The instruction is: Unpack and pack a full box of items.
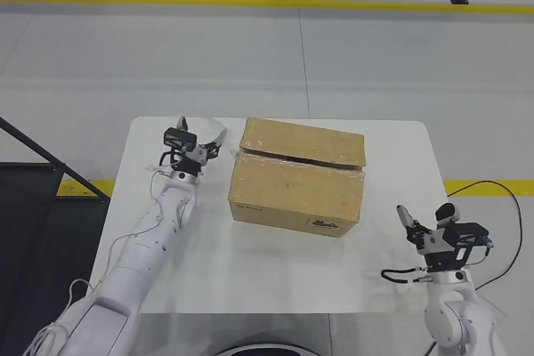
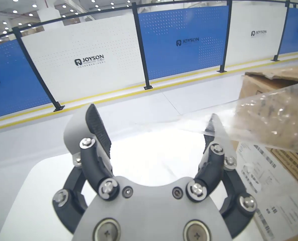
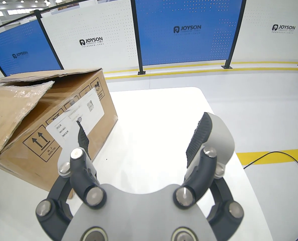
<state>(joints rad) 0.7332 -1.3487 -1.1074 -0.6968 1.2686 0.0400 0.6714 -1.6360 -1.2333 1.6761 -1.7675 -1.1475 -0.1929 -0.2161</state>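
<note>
A brown cardboard box (image 1: 298,178) stands mid-table, its top flaps folded down with a dark slit between them. My left gripper (image 1: 202,131) is open beside the box's far left corner. In the left wrist view the left gripper (image 2: 152,112) has a strip of clear packing tape (image 2: 261,124) clinging to one fingertip (image 2: 212,126) and running across to the box (image 2: 254,86). My right gripper (image 1: 424,214) is open over the table's near right part, apart from the box. The right wrist view shows the right gripper (image 3: 141,121) holding nothing, with the box (image 3: 63,116) and its torn, raised flap (image 3: 16,104) beside it.
The white table (image 1: 249,267) has free surface in front of the box and on both sides. A black cable (image 1: 507,205) loops on the floor off the table's right edge. A dark frame and mat (image 1: 18,205) lie to the table's left.
</note>
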